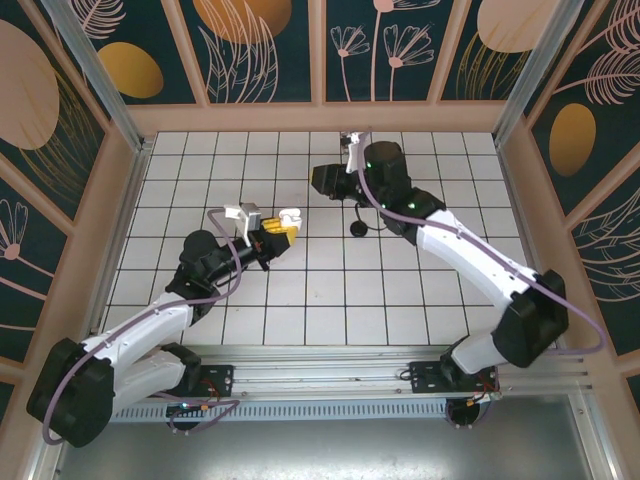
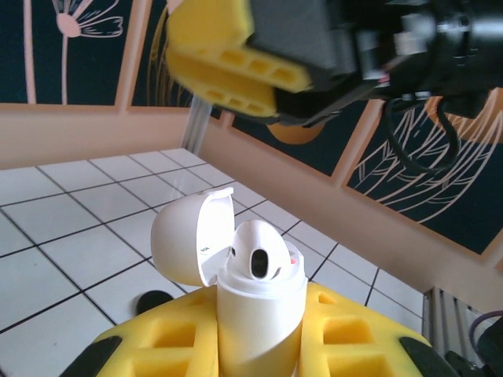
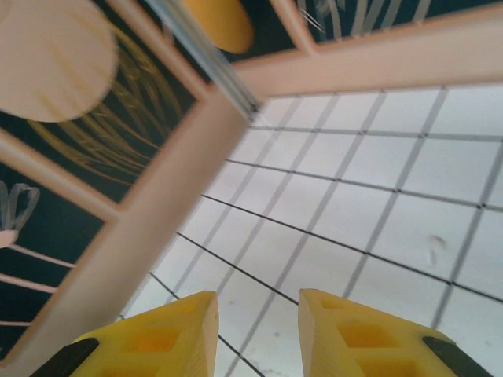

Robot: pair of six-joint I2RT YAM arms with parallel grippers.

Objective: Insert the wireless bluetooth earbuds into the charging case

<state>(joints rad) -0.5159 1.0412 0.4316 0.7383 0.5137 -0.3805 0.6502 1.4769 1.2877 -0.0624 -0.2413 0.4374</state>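
My left gripper (image 2: 259, 334) is shut on the white charging case (image 2: 259, 314), which stands upright between its yellow fingers (image 2: 169, 345) with the lid (image 2: 189, 239) swung open. One white earbud (image 2: 263, 250) sits in the case's mouth, its head sticking up. From above, the case (image 1: 290, 215) shows left of the floor's middle, held by the left gripper (image 1: 278, 233). My right gripper (image 1: 325, 180) hovers above and beyond the case, open with nothing between its yellow fingers (image 3: 169, 334). Both of those fingers (image 2: 228, 71) hang beyond the case.
A small round black thing (image 1: 358, 230) lies on the white tiled floor (image 1: 300, 300) right of the case; it also appears as a dark lump (image 2: 153, 302) beside my left finger. I cannot tell if it is a case or a bud. Wooden walls (image 1: 330, 118) ring the floor.
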